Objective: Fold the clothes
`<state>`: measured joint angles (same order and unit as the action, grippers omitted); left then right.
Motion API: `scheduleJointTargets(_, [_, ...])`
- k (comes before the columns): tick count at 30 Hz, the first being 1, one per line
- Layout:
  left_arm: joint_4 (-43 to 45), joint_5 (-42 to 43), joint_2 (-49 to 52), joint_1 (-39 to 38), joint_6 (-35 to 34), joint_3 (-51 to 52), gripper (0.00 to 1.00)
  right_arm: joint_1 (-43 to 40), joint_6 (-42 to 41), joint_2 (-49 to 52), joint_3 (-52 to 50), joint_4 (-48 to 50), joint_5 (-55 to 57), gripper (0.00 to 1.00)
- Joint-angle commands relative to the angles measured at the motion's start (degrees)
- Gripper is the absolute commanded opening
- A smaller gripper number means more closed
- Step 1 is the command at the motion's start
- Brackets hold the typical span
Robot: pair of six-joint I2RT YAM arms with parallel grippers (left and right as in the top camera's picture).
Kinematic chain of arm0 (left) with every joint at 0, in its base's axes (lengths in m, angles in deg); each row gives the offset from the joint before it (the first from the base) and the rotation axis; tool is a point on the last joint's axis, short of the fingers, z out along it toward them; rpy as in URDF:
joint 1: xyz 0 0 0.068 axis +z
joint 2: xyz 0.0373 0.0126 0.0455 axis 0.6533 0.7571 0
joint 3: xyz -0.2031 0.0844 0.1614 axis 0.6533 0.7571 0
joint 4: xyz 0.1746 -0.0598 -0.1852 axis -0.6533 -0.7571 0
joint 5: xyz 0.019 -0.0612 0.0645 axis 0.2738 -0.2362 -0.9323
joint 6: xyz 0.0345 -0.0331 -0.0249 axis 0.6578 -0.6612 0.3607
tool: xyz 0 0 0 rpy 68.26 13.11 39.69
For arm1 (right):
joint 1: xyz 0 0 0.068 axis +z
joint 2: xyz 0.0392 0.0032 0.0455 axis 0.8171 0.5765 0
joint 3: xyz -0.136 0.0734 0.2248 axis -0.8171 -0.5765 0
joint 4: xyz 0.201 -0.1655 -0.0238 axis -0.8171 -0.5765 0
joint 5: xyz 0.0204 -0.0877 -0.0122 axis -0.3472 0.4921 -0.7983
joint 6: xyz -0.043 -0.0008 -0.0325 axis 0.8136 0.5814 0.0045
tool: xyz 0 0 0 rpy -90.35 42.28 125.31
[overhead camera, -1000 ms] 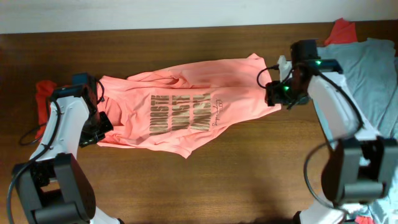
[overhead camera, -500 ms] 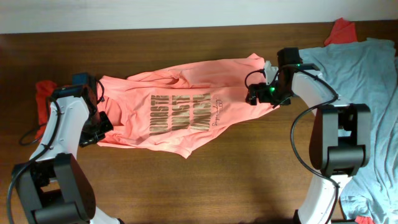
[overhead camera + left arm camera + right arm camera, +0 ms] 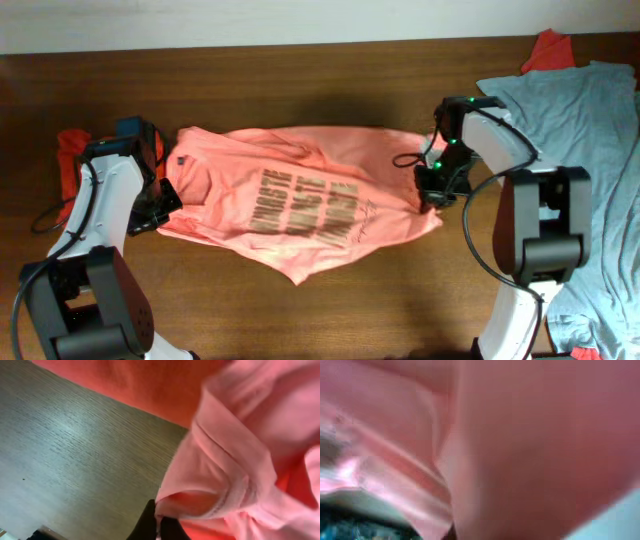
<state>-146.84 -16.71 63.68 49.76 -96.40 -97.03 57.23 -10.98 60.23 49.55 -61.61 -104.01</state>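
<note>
A coral sleeveless top [image 3: 300,195] with dark lettering lies spread across the middle of the wooden table [image 3: 330,300]. My left gripper [image 3: 163,200] is at its left end. In the left wrist view the black fingertips [image 3: 150,522] are pinched shut on a folded hem of the top [image 3: 220,485]. My right gripper [image 3: 432,192] sits at the top's right edge, shut on the cloth. The right wrist view is filled with blurred coral fabric [image 3: 520,435], which hides the fingers.
A grey-blue garment [image 3: 590,110] covers the table's right end, with a red garment [image 3: 546,50] behind it. A red cloth [image 3: 68,160] lies behind the left arm.
My right gripper moved toward the table's front and went from open to shut on the top's right edge. The top's far right corner came forward with it. The left arm stayed put.
</note>
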Motion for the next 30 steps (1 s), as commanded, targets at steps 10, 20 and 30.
scheduleJointTargets(10, [-0.74, -0.22, -0.9, -0.07, 0.7, -0.2, 0.0, -0.7, -4.44, -6.03, 9.03, 12.48, 10.69, 0.69])
scheduleJointTargets(20, [-0.33, -0.2, -0.9, -0.07, 0.7, -0.2, 0.0, -0.57, 0.57, -5.44, 8.52, 11.5, 11.5, 0.57])
scheduleJointTargets(30, [-0.33, -0.22, -0.9, -0.07, 0.7, -0.2, 0.0, -0.59, 3.76, 1.73, 7.56, 22.71, 11.13, 0.45])
